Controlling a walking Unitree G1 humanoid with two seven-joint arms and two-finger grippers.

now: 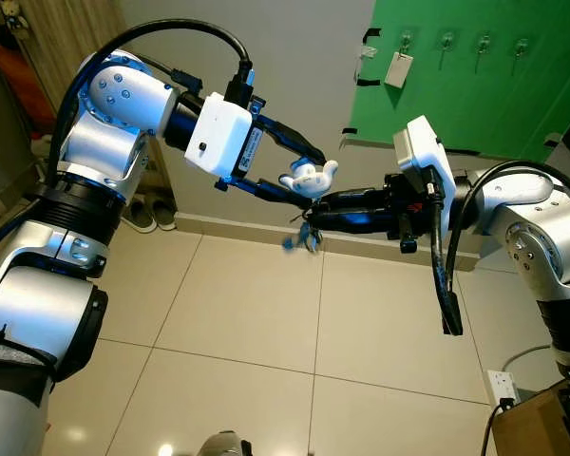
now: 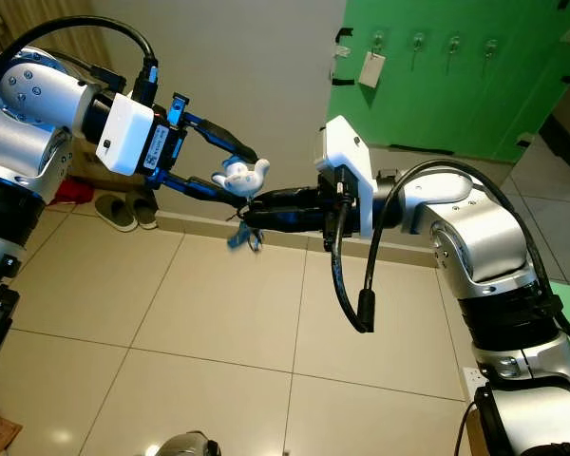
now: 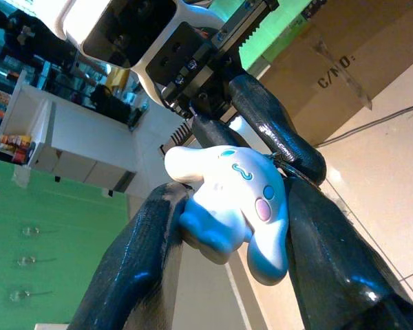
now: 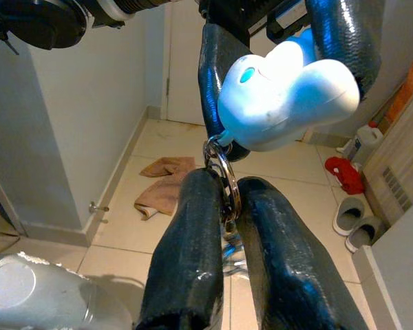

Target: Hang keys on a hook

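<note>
A white and blue charm [image 1: 309, 178] on a key ring is held in mid-air above the tiled floor. My left gripper [image 1: 310, 180] is shut on the charm, one finger on each side [image 3: 151, 234]. From the right, my right gripper [image 1: 315, 205] meets it just below and is shut on the metal key ring [image 4: 224, 180] under the charm. Blue keys [image 1: 304, 238] dangle beneath the two grippers. Several clear hooks [image 1: 446, 41] sit in a row on a green board [image 1: 475, 95] on the wall, up and to the right; a white tag [image 1: 397, 68] hangs from the leftmost one.
Slippers [image 1: 152, 213] lie by the skirting at the left wall. A power strip [image 1: 502, 384] and a cardboard box [image 1: 541, 424] are on the floor at the lower right. A crumpled cloth [image 4: 164, 187] lies on the tiles.
</note>
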